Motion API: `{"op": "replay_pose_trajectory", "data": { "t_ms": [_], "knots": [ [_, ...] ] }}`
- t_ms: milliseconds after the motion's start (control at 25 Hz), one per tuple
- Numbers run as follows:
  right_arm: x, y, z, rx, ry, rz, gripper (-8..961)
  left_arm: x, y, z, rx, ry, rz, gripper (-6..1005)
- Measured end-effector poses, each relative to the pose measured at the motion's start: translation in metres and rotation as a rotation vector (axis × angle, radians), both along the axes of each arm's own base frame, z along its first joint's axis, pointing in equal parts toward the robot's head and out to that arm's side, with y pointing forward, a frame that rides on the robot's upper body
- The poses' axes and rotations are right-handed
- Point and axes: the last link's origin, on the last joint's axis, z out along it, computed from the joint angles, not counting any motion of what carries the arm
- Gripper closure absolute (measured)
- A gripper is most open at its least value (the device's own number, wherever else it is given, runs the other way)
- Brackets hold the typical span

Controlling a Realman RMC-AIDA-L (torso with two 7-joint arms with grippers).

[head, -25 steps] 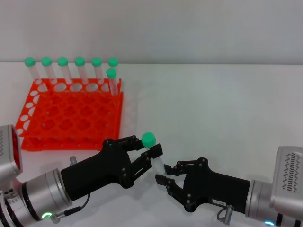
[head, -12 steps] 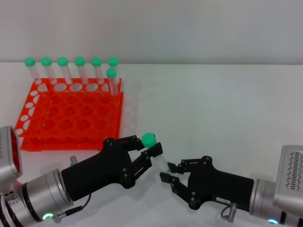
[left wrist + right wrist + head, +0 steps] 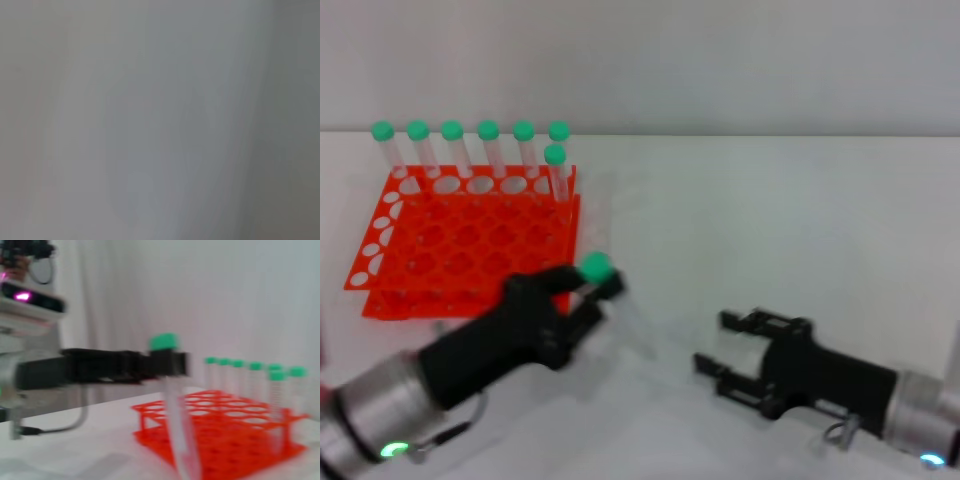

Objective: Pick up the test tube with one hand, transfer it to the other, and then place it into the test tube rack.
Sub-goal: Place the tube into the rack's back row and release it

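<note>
One test tube (image 3: 605, 290) held by left hand (image 3: 535, 325) at lower left of centre in head view, jaws clamped just under green cap (image 3: 594, 267), clear body slanting down toward the right and hard to follow against white tabletop (image 3: 770, 220). Also visible in right wrist view: test tube (image 3: 175, 410) hanging almost upright from black fingers (image 3: 167, 365), tapered end toward bottom of frame, test tube rack (image 3: 225, 437) behind it. Nothing readable in left wrist view.

Right hand (image 3: 750, 365) at lower right of head view, jaws apart and holding nothing, well apart from tube.

Test tube rack (image 3: 470, 240) at upper left of head view, seven other tubes (image 3: 470, 150) standing along far row and far right corner, most holes free.

Probably very light and stiff, smooth plastic wall likely slippery, thin wall maybe easy to crack under hard squeeze. Best hold judged near cap, as now: ridged cap gives stop against sliding. For insertion, pointed tip must stay free and tube near vertical.
</note>
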Motion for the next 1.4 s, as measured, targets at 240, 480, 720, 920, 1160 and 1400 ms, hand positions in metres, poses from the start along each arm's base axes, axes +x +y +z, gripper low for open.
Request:
{"op": "replay_pose_trajectory", "data": {
  "t_ms": [240, 480, 720, 920, 1160, 1400],
  "knots": [
    [0.037, 0.006, 0.036, 0.135, 0.075, -0.142, 394, -0.03, -0.008, 0.039, 0.193, -0.032, 0.086, 784],
    [0.061, 0.007, 0.077, 0.378, 0.106, -0.153, 176, -0.053, -0.012, 0.064, 0.371, -0.021, 0.186, 782],
    [0.07, 0.011, 0.107, 0.571, 0.102, -0.146, 79, -0.055, 0.004, 0.07, 0.446, -0.025, 0.247, 779],
    [0.068, 0.015, 0.111, 0.59, 0.111, -0.144, 79, -0.05, 0.024, 0.066, 0.467, -0.013, 0.293, 777],
    [0.068, 0.017, 0.11, 0.587, 0.108, -0.145, 80, -0.038, 0.057, 0.062, 0.467, 0.012, 0.322, 774],
    [0.066, 0.019, 0.11, 0.59, 0.108, -0.141, 80, -0.027, 0.087, 0.056, 0.466, 0.1, 0.341, 771]
  ]
}}
